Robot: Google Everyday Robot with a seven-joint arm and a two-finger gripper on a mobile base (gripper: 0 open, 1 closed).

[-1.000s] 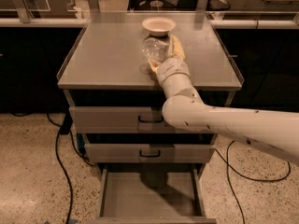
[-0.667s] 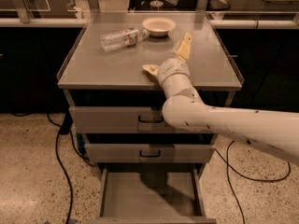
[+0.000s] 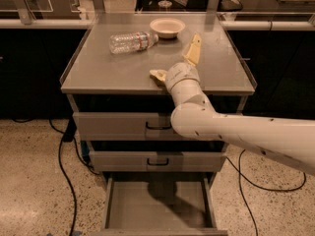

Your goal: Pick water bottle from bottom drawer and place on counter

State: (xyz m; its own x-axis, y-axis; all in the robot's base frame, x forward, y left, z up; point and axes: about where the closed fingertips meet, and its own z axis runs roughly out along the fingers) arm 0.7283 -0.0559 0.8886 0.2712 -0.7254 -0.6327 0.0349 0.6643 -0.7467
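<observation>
One water bottle (image 3: 132, 42) lies sideways on the counter (image 3: 108, 70), just left of the bowl (image 3: 167, 27), while the gripper (image 3: 174, 54) gapes empty before that bowl.

Dim overall, warm yellow-brown cast. Lit from above and behind: pale sheen on counter (image 3: 113, 68) toward back edge, brighter strip along top of view. Small highlights on water bottle (image 3: 132, 41) and on rim of bowl (image 3: 167, 27). Gripper (image 3: 176, 63) over counter's front middle, fingers spread wide, evenly lit, only faint shade beneath. Deep black under counter lip and to both sides. Soft dark shadow of arm (image 3: 246, 132) across floor of bottom drawer (image 3: 128, 208).
</observation>
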